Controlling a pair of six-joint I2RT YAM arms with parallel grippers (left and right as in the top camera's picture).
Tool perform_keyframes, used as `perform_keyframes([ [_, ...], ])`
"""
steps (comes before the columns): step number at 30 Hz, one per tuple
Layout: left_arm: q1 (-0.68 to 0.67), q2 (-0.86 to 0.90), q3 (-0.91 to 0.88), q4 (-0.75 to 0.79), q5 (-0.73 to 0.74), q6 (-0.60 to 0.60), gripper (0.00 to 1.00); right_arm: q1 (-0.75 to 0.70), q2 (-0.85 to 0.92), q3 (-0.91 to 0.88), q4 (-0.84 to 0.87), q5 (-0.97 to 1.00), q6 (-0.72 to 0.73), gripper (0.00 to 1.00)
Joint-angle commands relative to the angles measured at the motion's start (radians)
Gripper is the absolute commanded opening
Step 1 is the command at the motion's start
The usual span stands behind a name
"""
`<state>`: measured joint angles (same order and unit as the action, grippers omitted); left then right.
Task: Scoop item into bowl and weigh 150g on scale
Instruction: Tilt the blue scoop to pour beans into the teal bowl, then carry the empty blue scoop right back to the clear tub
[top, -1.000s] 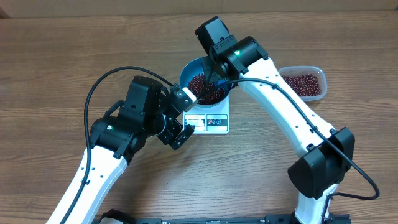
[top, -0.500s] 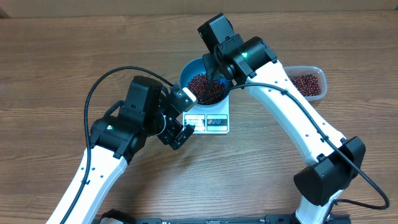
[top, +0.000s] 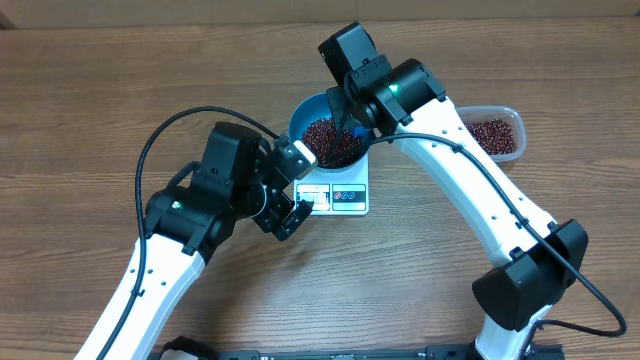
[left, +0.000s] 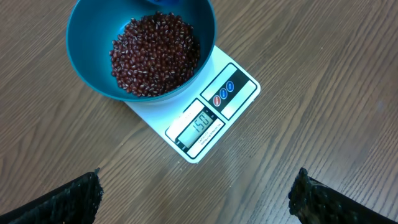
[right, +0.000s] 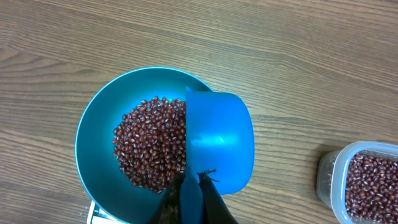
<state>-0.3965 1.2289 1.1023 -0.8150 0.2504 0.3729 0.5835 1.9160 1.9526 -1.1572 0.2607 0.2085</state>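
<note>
1. My right gripper (right: 193, 202): fingers pinched tight on the handle of the blue scoop (right: 221, 140). Its cup sits just ahead of my fingertips.
2. The scoop hangs over the right side of the bowl (right: 93, 134). The beans (right: 149, 149) are heaped inside, ahead and left of those fingers.
3. The bowl stands on the scale (left: 233, 99).
4. My left gripper (left: 199, 202): fingers (left: 68, 199) spread wide, holding and touching nothing. Bowl and scale lie ahead of them, apart.
5. A tub (right: 329, 180) of more beans sits off to the right of my right fingers.

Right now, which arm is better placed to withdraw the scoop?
Right. The right tool is shut on the blue scoop above the bowl; the left tool is open and empty by the scale.
</note>
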Motion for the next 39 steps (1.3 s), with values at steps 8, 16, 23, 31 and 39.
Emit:
perform_keyframes([
  [8,0.005,0.000,0.006,0.003,0.002,-0.007,0.99,0.004,-0.035,0.033,0.003,-0.037,0.004,0.04],
  [16,0.005,0.000,0.006,0.003,0.001,-0.007,1.00,0.004,-0.035,0.033,0.003,-0.038,0.008,0.04],
  [23,0.005,0.000,0.006,0.003,0.001,-0.007,0.99,-0.009,-0.035,0.033,-0.001,-0.100,0.032,0.04],
  [31,0.005,0.000,0.006,0.003,0.002,-0.007,1.00,-0.093,-0.037,0.034,-0.003,-0.283,0.095,0.04],
  [39,0.005,0.000,0.006,0.003,0.001,-0.007,1.00,-0.216,-0.037,0.075,-0.003,-0.515,0.106,0.04],
])
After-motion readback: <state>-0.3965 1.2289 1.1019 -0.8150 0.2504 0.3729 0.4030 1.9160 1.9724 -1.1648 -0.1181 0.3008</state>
